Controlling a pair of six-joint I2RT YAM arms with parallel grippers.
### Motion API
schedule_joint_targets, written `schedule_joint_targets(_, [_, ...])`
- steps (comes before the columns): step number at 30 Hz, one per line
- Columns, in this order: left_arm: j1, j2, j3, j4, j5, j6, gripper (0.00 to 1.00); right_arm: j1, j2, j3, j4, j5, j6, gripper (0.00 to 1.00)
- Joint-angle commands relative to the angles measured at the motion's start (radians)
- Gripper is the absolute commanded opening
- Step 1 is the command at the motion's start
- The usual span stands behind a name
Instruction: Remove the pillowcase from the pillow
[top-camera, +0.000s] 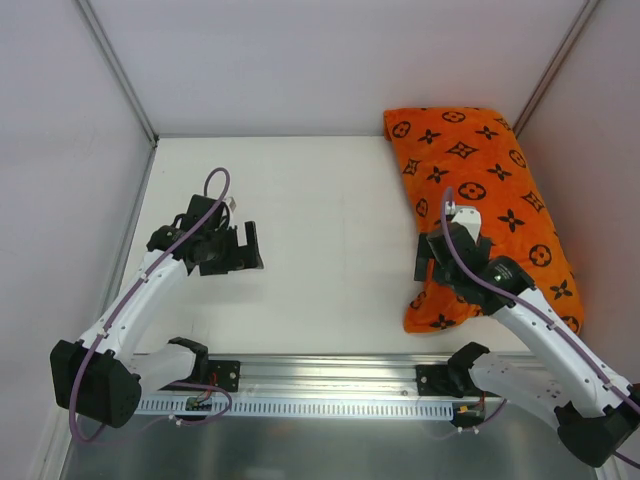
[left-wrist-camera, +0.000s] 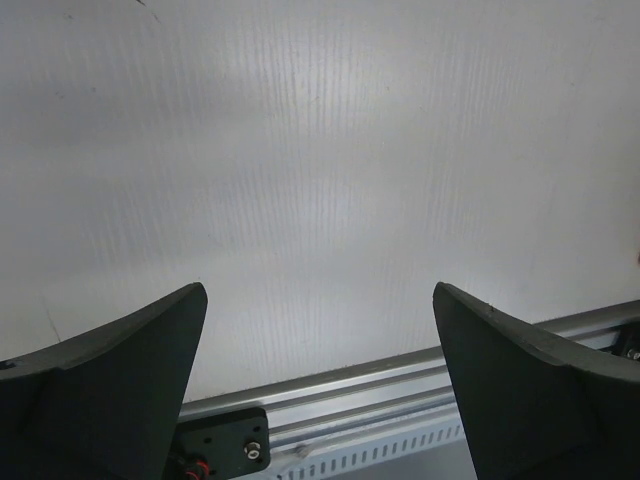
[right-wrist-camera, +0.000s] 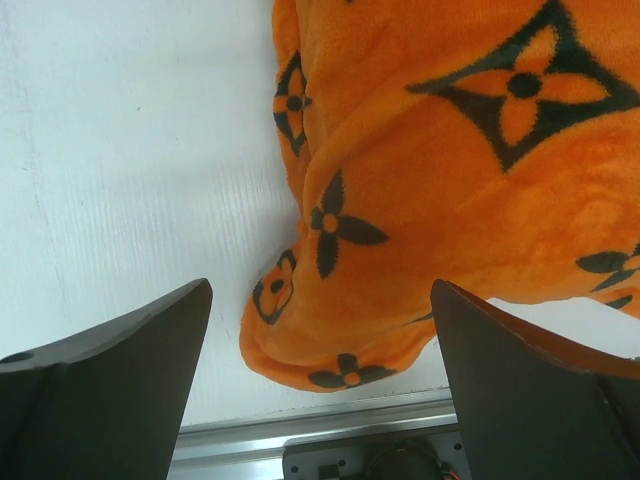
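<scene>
lying along the right side of the white surface (top-camera: 320, 220), the plump orange pillowcase (top-camera: 480, 200) reaches the far corner. the right hand (top-camera: 428, 265) hovers over its near end, fingers spread wide; the left hand (top-camera: 248, 250), also spread, hangs well apart on the left.

a white table (top-camera: 330, 220) with a faintly ribbed surface carries the orange pillowcase (top-camera: 480, 200), which is plump and filled. it lies flat along the right side, from the far right corner toward the near edge. a metal rail (top-camera: 330, 375) runs across that near edge, and the pillowcase's near corner sits just beside it.
</scene>
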Motion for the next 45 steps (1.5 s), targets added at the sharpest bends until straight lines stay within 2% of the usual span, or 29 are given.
schedule_joint_targets(1, [-0.009,-0.006,0.033,-0.002,0.053,0.039,0.99,0.001,0.001,0.019,0.034,0.015,-0.020,0.96])
schedule_joint_targets(5, [-0.009,-0.010,0.040,-0.002,0.110,0.076,0.99,-0.001,-0.016,0.019,0.014,0.084,-0.032,0.96])
schedule_joint_targets(9, [-0.009,0.020,0.050,-0.004,0.186,0.094,0.99,-0.007,0.001,0.063,-0.027,0.289,-0.032,0.96])
schedule_joint_targets(12, [-0.009,0.022,0.050,-0.004,0.178,0.087,0.99,-0.071,0.024,0.114,-0.035,0.372,-0.033,0.97])
schedule_joint_targets(13, [-0.009,0.019,0.047,-0.004,0.177,0.079,0.99,-0.149,0.042,0.140,-0.032,0.367,-0.044,0.97])
schedule_joint_targets(19, [-0.012,0.047,0.037,-0.004,0.181,0.059,0.99,-0.492,0.134,0.178,0.172,0.124,-0.203,0.96])
schedule_joint_targets(20, [-0.014,0.048,0.031,-0.004,0.181,0.053,0.99,-0.520,0.207,0.198,0.211,0.104,-0.219,0.96])
schedule_joint_targets(22, [-0.016,0.053,0.028,-0.004,0.183,0.050,0.99,-0.614,0.306,0.237,0.225,-0.021,-0.224,0.96])
schedule_joint_targets(23, [-0.016,0.054,0.028,-0.004,0.184,0.047,0.99,-0.632,0.405,0.275,0.233,-0.085,-0.221,0.96])
schedule_joint_targets(24, [-0.016,0.054,0.031,-0.004,0.185,0.044,0.99,-0.671,0.448,0.284,0.247,-0.223,-0.218,0.96])
schedule_joint_targets(26, [-0.017,0.047,0.033,-0.004,0.183,0.036,0.99,-0.709,0.519,0.289,0.302,-0.328,-0.213,1.00])
schedule_joint_targets(27, [-0.017,0.042,0.034,-0.004,0.181,0.033,0.99,-0.711,0.577,0.307,0.305,-0.415,-0.210,0.86])
schedule_joint_targets(28, [-0.017,0.036,0.034,-0.005,0.181,0.030,0.99,-0.708,0.594,0.316,0.305,-0.470,-0.207,0.65])
schedule_joint_targets(29, [-0.017,0.033,0.031,-0.005,0.180,0.025,0.99,-0.703,0.602,0.318,0.320,-0.518,-0.196,0.19])
schedule_joint_targets(30, [-0.016,0.030,0.031,-0.004,0.174,0.022,0.99,-0.690,0.596,0.314,0.330,-0.561,-0.187,0.01])
schedule_joint_targets(33, [-0.017,0.021,0.033,-0.005,0.154,0.015,0.97,-0.585,0.507,0.286,0.367,-0.546,-0.184,0.01])
schedule_joint_targets(37, [-0.017,0.010,0.051,-0.005,0.151,0.015,0.87,-0.348,0.402,0.358,0.321,-0.473,-0.193,0.01])
schedule_joint_targets(42, [-0.017,-0.027,0.088,-0.005,0.149,0.016,0.86,-0.083,0.349,0.390,0.313,-0.407,-0.153,0.01])
schedule_joint_targets(45, [-0.017,-0.045,0.102,-0.005,0.158,0.012,0.88,0.020,0.371,0.404,0.322,-0.396,-0.139,0.01])
